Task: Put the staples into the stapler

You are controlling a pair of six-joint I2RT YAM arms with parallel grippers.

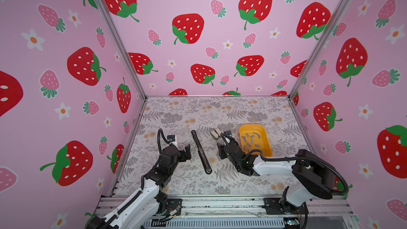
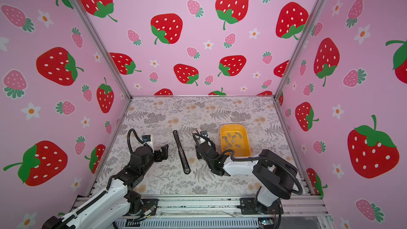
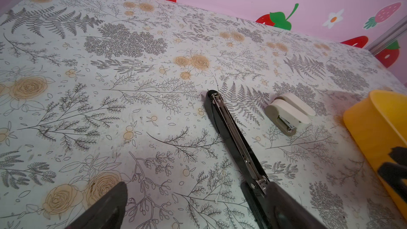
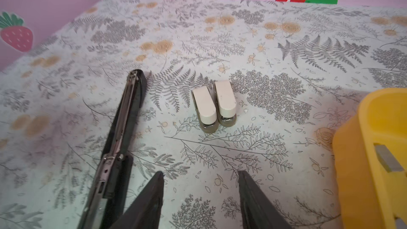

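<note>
Right fingers [image 4: 149,203] spread and empty, staples [image 1: 249,144] beside them in yellow tray [image 1: 251,125], left fingers [image 3: 105,208] wide apart, empty

Table: the tabletop [image 1: 220,111] is flat, covered in a grey fern and tan rose print
Middle: a long black stapler [image 1: 201,152] lies opened out flat, metal rail up, running front to back
Further back: two cream mini staplers [image 1: 215,133] sit side by side, touching, just right of the black one's far end
Right side: a yellow plastic tray [image 1: 263,145] stands near the mini staplers, apart from them
</note>
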